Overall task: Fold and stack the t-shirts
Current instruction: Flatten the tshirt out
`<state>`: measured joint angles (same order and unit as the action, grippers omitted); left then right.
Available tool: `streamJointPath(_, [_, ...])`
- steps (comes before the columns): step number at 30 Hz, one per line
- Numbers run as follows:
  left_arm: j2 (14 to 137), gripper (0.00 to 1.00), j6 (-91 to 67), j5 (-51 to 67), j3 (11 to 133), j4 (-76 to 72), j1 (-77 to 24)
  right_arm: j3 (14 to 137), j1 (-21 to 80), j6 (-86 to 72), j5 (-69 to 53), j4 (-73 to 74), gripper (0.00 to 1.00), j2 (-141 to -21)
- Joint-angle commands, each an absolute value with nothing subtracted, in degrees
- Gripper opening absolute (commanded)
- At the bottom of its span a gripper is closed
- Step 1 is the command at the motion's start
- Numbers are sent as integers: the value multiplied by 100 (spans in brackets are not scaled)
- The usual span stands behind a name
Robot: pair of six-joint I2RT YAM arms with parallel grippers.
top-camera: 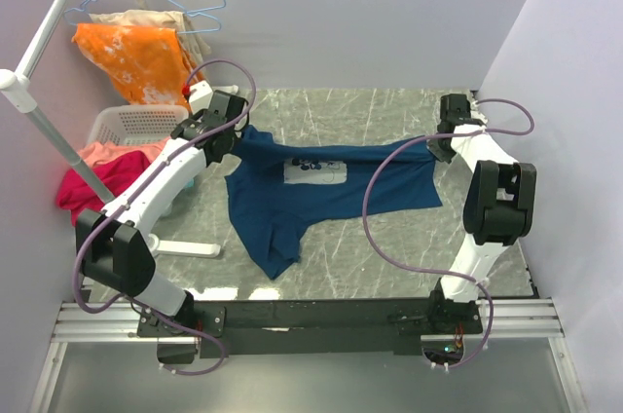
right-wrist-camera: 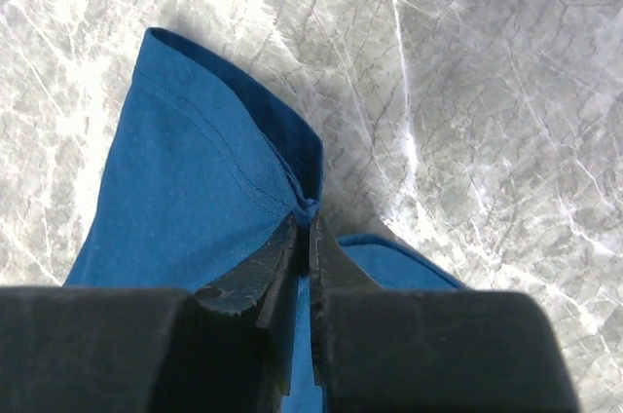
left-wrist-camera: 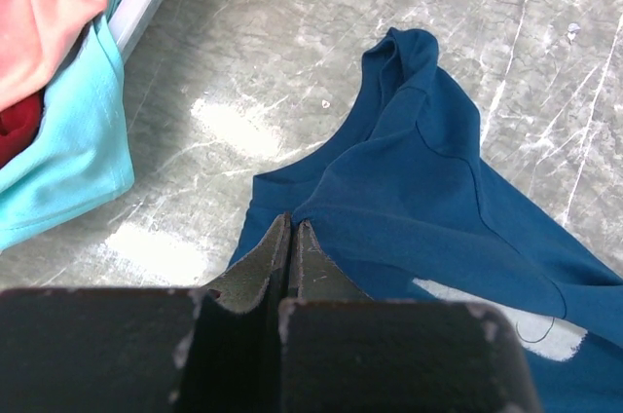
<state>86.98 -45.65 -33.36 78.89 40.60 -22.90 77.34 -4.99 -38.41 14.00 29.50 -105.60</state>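
Note:
A navy blue t-shirt (top-camera: 321,194) with a pale print (top-camera: 316,170) is stretched between both grippers above the marble table. My left gripper (top-camera: 232,137) is shut on its left edge; in the left wrist view the closed fingertips (left-wrist-camera: 292,223) pinch the blue cloth (left-wrist-camera: 419,179). My right gripper (top-camera: 440,147) is shut on its right edge; in the right wrist view the fingertips (right-wrist-camera: 304,218) pinch a fold of the cloth (right-wrist-camera: 185,189). The shirt's lower part hangs down and trails on the table toward the front left.
A white laundry basket (top-camera: 136,124) at the back left holds pink, red and turquoise clothes (left-wrist-camera: 68,131). An orange garment (top-camera: 136,57) hangs on a rack with hangers above it. A white rack foot (top-camera: 190,248) lies on the table's left side.

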Motion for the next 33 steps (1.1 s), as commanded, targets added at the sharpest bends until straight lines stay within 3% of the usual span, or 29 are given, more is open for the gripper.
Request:
streamJointPath(1, [8490, 1, -4465, -3498, 8025, 4069, -2250, 7805, -501, -3771, 1608, 2918, 9, -10459])
streamJointPath(3, [8490, 1, -4465, -3498, 8024, 4061, -2241, 7875, -492, -3753, 1626, 2962, 10, -10520])
streamJointPath(7, [8499, 1, -4447, -3472, 8033, 4025, -2233, 7980, -501, -3744, 1591, 3023, 30, -10643])
streamJointPath(11, [8517, 1, -4430, -3445, 8051, 4008, -2232, 8033, -492, -3753, 1556, 3067, 34, -10757])
streamJointPath(33, [8552, 1, -4421, -3375, 7937, 3911, -2188, 7638, -396, -3832, 1037, 3111, 32, -10696])
